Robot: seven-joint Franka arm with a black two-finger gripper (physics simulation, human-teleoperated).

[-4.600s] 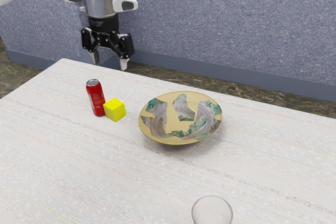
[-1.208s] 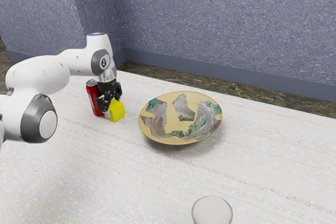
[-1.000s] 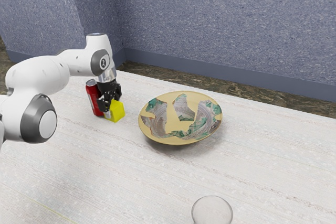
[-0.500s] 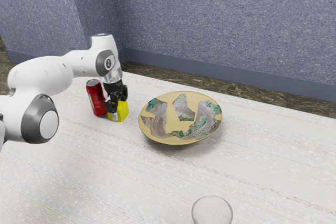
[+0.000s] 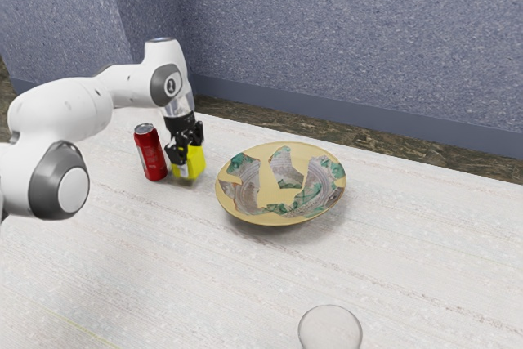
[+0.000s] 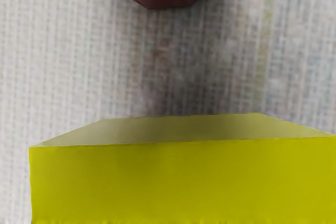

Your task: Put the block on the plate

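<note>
Exterior view: gripper [image 5: 189,166] clamped on the yellow block [image 5: 195,159], which sits between the red can [image 5: 149,153] and the patterned plate [image 5: 265,190], off the plate. It also gives the plate's full outline and the clear glass [image 5: 329,331] at the near edge. Wrist view adds block faces up close, pale lettering on the can, and a strip of tabletop [image 6: 58,66] separating block and can.

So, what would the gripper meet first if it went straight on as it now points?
The gripper points down, shut on the yellow block, so the block's underside would probably meet the tabletop first; any gap beneath is hard to judge.
</note>
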